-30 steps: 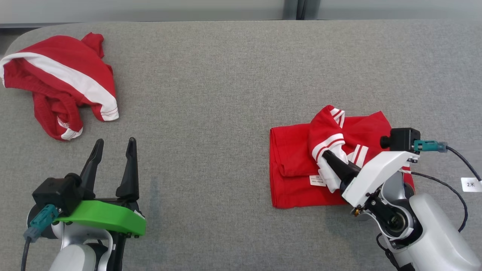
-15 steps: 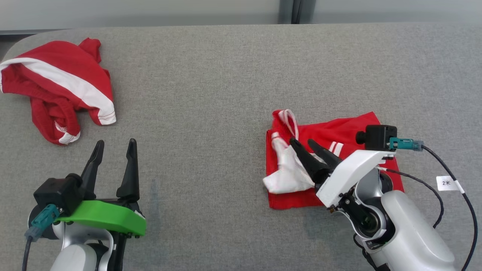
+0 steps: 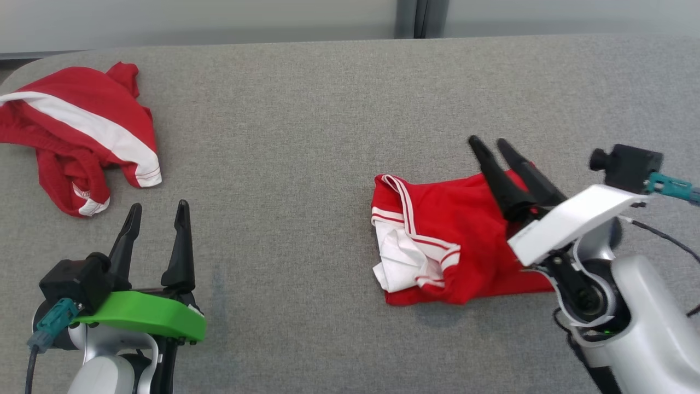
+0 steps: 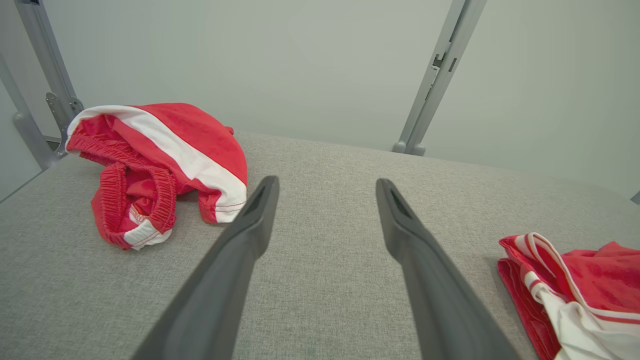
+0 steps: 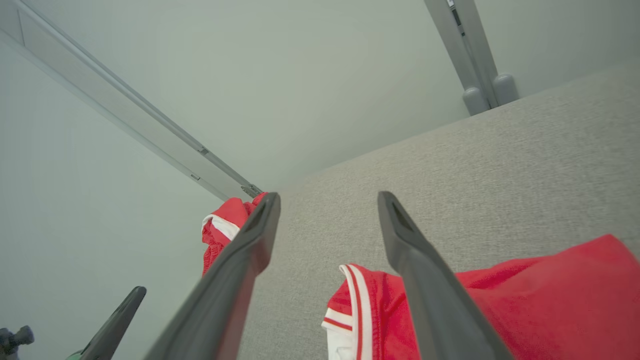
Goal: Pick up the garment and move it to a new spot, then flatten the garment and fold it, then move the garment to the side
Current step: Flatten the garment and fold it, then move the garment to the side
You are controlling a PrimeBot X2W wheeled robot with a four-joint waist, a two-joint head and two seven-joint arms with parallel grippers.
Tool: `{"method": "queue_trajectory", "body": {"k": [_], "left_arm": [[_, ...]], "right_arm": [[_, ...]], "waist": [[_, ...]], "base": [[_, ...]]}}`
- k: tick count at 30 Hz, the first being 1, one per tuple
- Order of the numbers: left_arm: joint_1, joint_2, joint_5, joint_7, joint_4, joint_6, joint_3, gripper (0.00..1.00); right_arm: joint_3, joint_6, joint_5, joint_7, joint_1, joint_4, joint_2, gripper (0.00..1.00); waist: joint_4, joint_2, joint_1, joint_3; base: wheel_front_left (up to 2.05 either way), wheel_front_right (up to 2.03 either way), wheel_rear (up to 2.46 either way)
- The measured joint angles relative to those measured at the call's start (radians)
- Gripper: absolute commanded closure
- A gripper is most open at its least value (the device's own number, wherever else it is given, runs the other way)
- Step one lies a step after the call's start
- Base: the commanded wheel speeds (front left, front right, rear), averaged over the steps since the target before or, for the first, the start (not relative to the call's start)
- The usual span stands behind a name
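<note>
Bench: grey, fabric-looking top. It takes up pretty much the whole head view.
Garment: the red one with white striped trim, lying on the bench right of centre in the head view. It's folded over into a rough rectangle, but its left end is lumpy, with a white inside bit turned out at the lower left corner. In the left wrist view it pokes in at the lower right corner.
Right end effector: open, with the fingers apart and nothing between them. In the head view it sits over the garment's upper right part, tips pointing up-left past its top edge. It's not touching the cloth. In the right wrist view the garment lies under the right-hand finger.
Left end effector: also open and empty, at the lower left of the head view, fingers pointing up the frame over bare bench.
Crumpled red-and-white piece: bunched up in the upper left, well apart from the garment.
Metal post: grey, against the pale wall behind the bench.
</note>
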Motion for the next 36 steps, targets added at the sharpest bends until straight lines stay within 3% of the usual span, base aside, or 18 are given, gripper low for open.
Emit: {"method": "queue_trajectory", "body": {"k": [4,10,24,25,26,31,33,36], "left_arm": [[0.003,-0.004,0.000,0.000,-0.009,0.000,0.001,0.00],[0.002,-0.006,0.004,0.008,-0.031,0.000,-0.007,0.00],[-0.025,-0.007,0.021,0.013,-0.046,0.000,-0.019,0.00],[-0.031,-0.007,0.024,0.013,-0.046,0.000,-0.021,0.00],[-0.036,-0.007,0.026,0.013,-0.046,0.000,-0.021,0.00],[-0.042,-0.009,0.026,0.013,-0.043,0.000,-0.012,0.00],[-0.042,-0.009,0.026,0.012,-0.042,0.000,-0.002,0.00],[-0.041,-0.008,0.026,0.012,-0.042,0.000,0.022,0.00]], "right_arm": [[-0.101,-0.034,-0.019,0.001,0.058,0.059,-0.113,0.00],[-0.136,-0.034,-0.008,0.048,0.133,0.138,-0.195,0.00],[-0.117,0.058,0.070,0.151,0.121,0.248,-0.248,0.00],[-0.117,0.064,0.089,0.162,0.112,0.259,-0.245,0.60],[-0.118,0.072,0.109,0.172,0.102,0.268,-0.243,1.00],[-0.124,0.118,0.180,0.239,0.048,0.286,-0.252,1.00],[-0.133,0.118,0.157,0.259,0.016,0.287,-0.310,1.00],[-0.167,0.104,0.054,0.278,-0.062,0.296,-0.451,1.00]], "waist": [[-0.004,0.0000,0.0000,0.006],[-0.004,0.0000,0.0000,0.033],[0.044,0.0000,0.0000,0.094],[0.050,0.0000,0.0000,0.098],[0.055,0.0000,0.0000,0.102],[0.081,0.0000,0.0000,0.115],[0.085,0.0000,0.0000,0.118],[0.079,0.0000,0.0000,0.121]], "base": [[0.00,0.00,0.00],[0.00,0.00,0.00],[0.00,0.00,0.00],[0.00,0.00,0.00],[0.00,0.00,0.00],[0.00,0.00,0.00],[0.00,0.00,0.00],[0.00,0.00,0.00]]}}
